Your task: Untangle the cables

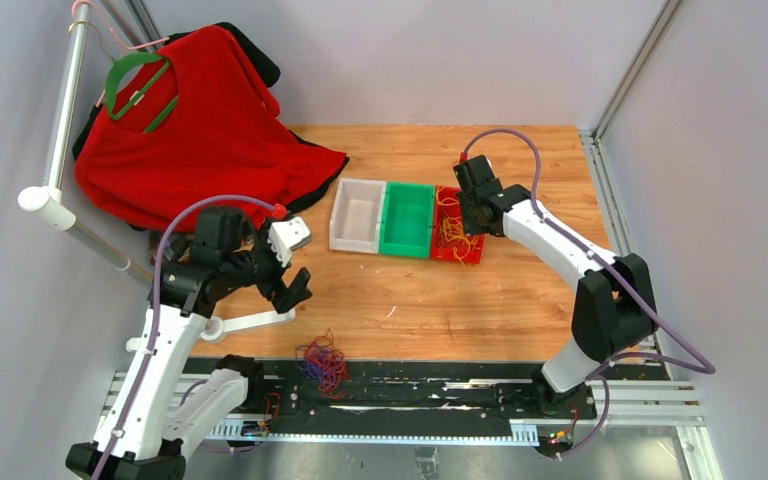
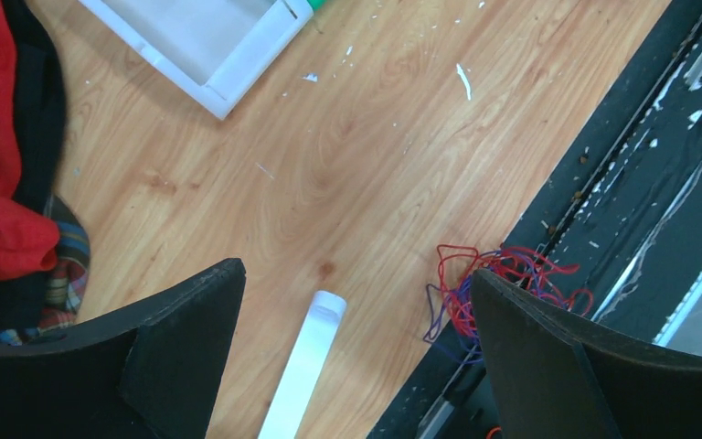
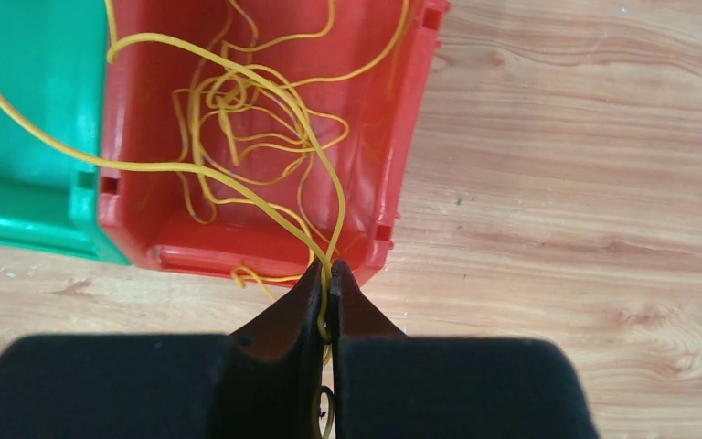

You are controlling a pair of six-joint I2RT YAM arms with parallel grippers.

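A tangle of red and purple cables (image 1: 325, 363) lies at the table's near edge, partly on the black rail; in the left wrist view this red and purple tangle (image 2: 475, 288) sits by the right finger. My left gripper (image 1: 295, 262) hangs open above the wood, holding nothing. Yellow cables (image 3: 247, 119) fill the red bin (image 3: 393, 165), one strand looping over the green bin. My right gripper (image 3: 327, 274) is shut on a yellow strand at the bin's near wall. From above, the right gripper (image 1: 472, 215) stands over the red bin (image 1: 457, 250).
A white bin (image 1: 357, 215) and a green bin (image 1: 407, 221) stand side by side left of the red one. A red shirt (image 1: 200, 130) on a green hanger hangs from a rack at the back left. A white bar (image 2: 302, 366) lies under the left gripper.
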